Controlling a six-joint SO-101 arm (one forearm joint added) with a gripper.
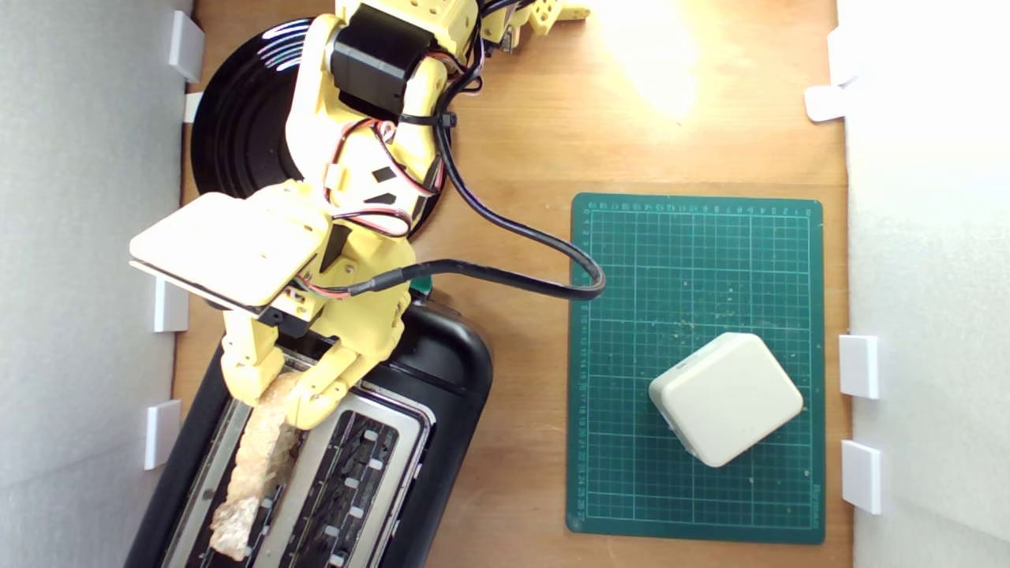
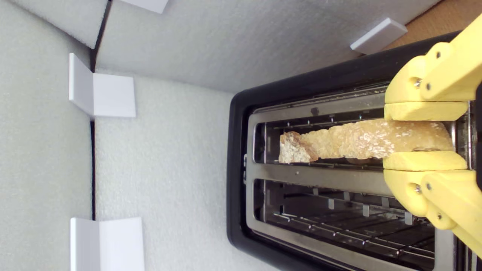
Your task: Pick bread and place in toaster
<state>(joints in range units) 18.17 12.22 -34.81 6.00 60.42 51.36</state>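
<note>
Tool [image 2: 423, 136] clenched on one end of the bread [image 2: 361, 145], slice lying along one slot of the toaster [image 2: 241, 173]; second slot empty, clear in both views. Exterior view alone shows a green cutting mat [image 1: 694, 260] with white block [image 1: 726, 398] on the bench [image 1: 521, 142].

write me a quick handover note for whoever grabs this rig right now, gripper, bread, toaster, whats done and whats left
Gripper: shut on the bread, pinching one end.
Bread: on edge, lined up over one toaster slot, the one nearer the foam wall; how deep it sits cannot be told.
Other slot: empty.
Done: bread picked up and brought to the slot.
Left: lower it in if needed, open the jaws, lift clear.
Unused: white block on the green mat; black plate behind the arm.
</note>
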